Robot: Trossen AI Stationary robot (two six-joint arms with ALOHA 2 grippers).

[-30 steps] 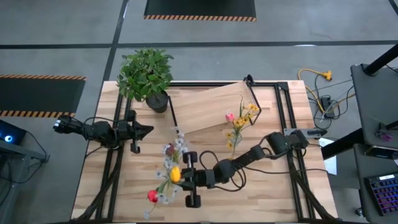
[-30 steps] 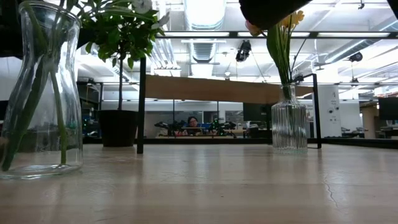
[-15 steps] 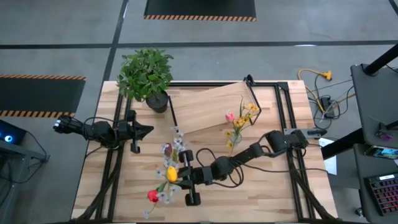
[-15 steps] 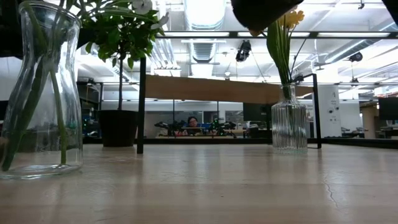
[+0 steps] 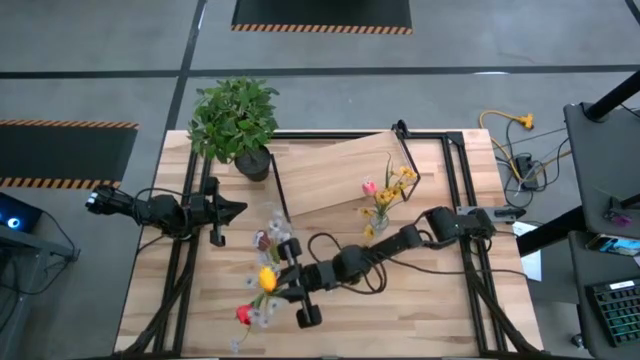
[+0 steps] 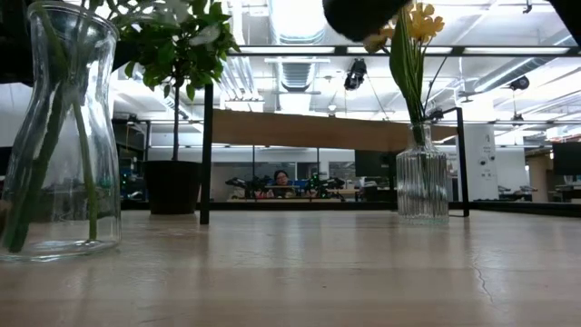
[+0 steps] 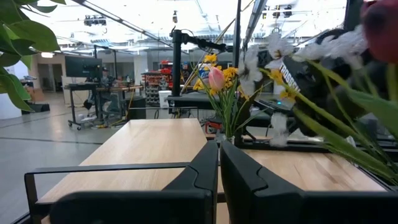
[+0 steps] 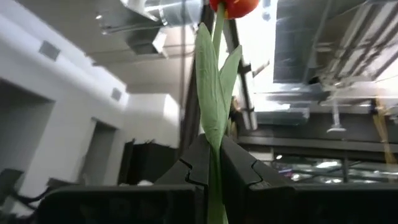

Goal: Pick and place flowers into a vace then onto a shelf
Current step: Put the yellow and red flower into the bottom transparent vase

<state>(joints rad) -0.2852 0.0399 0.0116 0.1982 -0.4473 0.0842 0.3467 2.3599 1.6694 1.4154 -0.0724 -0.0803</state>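
Note:
My right gripper (image 5: 287,281) reaches out over the middle of the table, shut on an orange tulip (image 5: 266,277) with a green stalk and leaves. Its bloom (image 8: 233,5) shows above the fingers in the right wrist view. Just near of it stands a clear glass vase (image 6: 59,136) with stems, a red bloom (image 5: 243,315) and white sprays. A ribbed vase (image 6: 422,182) with a pink bud (image 5: 369,187) and yellow blooms stands on the table by the shelf (image 5: 335,170). My left gripper (image 5: 238,210) waits shut at the table's left. My right gripper pinches the tulip's stalk and a leaf wrapped about it (image 8: 213,152) between its two fingers, below the bloom. The fingers slant upward from the table's right. The flower is lifted clear, bloom uppermost; its lower end is hidden by the gripper.
A bushy green plant in a dark pot (image 5: 236,122) stands at the far left corner. The shelf's black frame (image 6: 207,154) rises behind the vases. Black rails (image 5: 465,200) run along both table sides. Bare tabletop (image 6: 300,263) lies between the two vases.
My right gripper has carried the tulip toward the table's left, rolling its wrist as it went. The bloom now sits farther left, beside the white sprays. In the low view the gripper has slid left, uncovering the ribbed vase's yellow blooms.

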